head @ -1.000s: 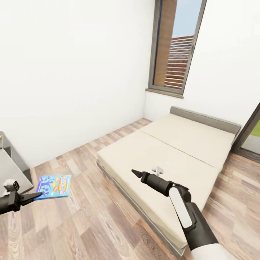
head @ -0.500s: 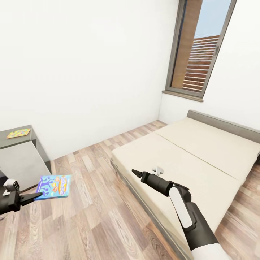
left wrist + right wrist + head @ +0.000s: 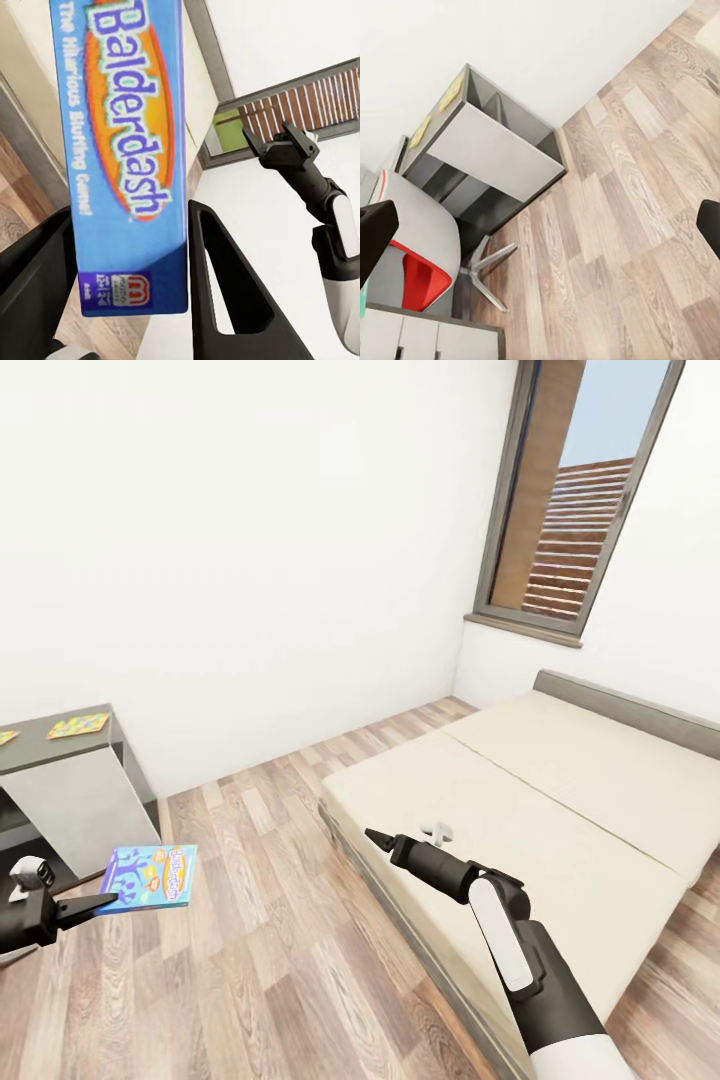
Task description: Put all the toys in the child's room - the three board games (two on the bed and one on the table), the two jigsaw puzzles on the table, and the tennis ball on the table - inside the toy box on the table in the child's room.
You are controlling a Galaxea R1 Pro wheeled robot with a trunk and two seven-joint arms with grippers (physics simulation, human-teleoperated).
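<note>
- Left gripper (image 3: 95,903) is clamped on the blue Balderdash board game (image 3: 150,876), carried above the wood-plank floor (image 3: 270,960)
- Right gripper (image 3: 378,840) is empty, jaws spread wide; it hangs over the edge of the bed (image 3: 560,800)
- Two jigsaw puzzles (image 3: 78,725) lie on the dark grey table section (image 3: 70,800) by the wall

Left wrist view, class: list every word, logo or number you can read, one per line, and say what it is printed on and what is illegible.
"Balderdash": large pale letters on the blue board game held in the left gripper.
"The Hilarious Bluffing Game": small white tagline beside the title, slightly blurred.
"m": red logo near the box's corner; the print around it is too small to read.
</note>
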